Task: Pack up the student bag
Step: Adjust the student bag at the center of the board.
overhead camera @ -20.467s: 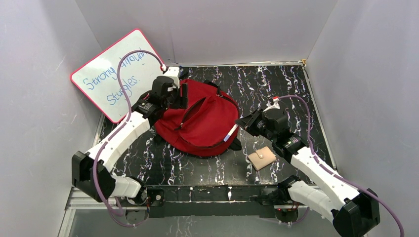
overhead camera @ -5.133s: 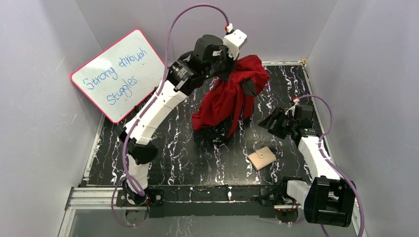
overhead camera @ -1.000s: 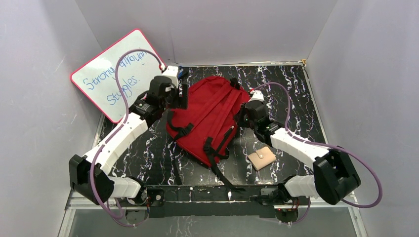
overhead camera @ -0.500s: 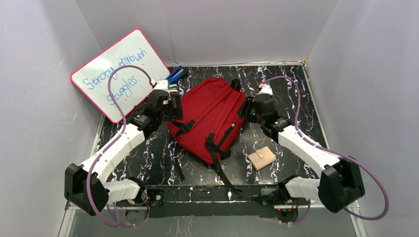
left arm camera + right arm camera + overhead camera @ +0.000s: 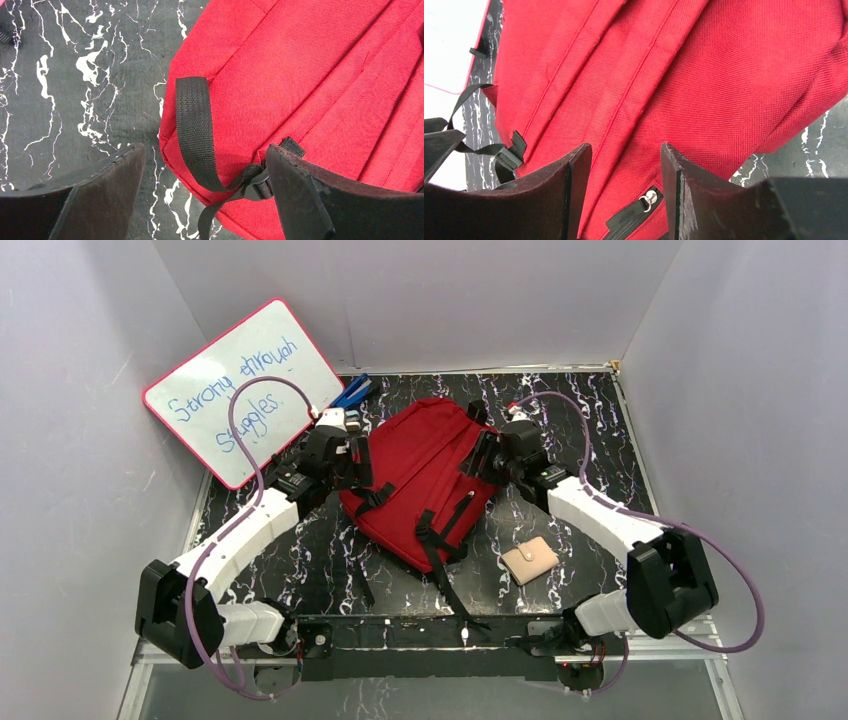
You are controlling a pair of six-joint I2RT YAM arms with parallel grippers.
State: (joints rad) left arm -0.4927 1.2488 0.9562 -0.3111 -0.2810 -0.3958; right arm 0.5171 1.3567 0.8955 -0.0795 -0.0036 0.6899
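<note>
- The red backpack (image 5: 425, 475) lies strap-side up in the middle of the desk (image 5: 600, 420), its long axis running far-to-near, slightly slanted.
- The left claw (image 5: 357, 462) is spread wide and empty, at the backpack's left edge above a strap.
- The right claw (image 5: 478, 456) is partly open and empty, at the backpack's right edge, and looks about equally near.

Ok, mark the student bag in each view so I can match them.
Top external: student bag lies at centre, strap side up.
Left wrist: its red fabric fills the upper right.
Right wrist: it fills most of the frame.
Shared landmark: the black strap buckle on its left-arm side, seen in all three.
</note>
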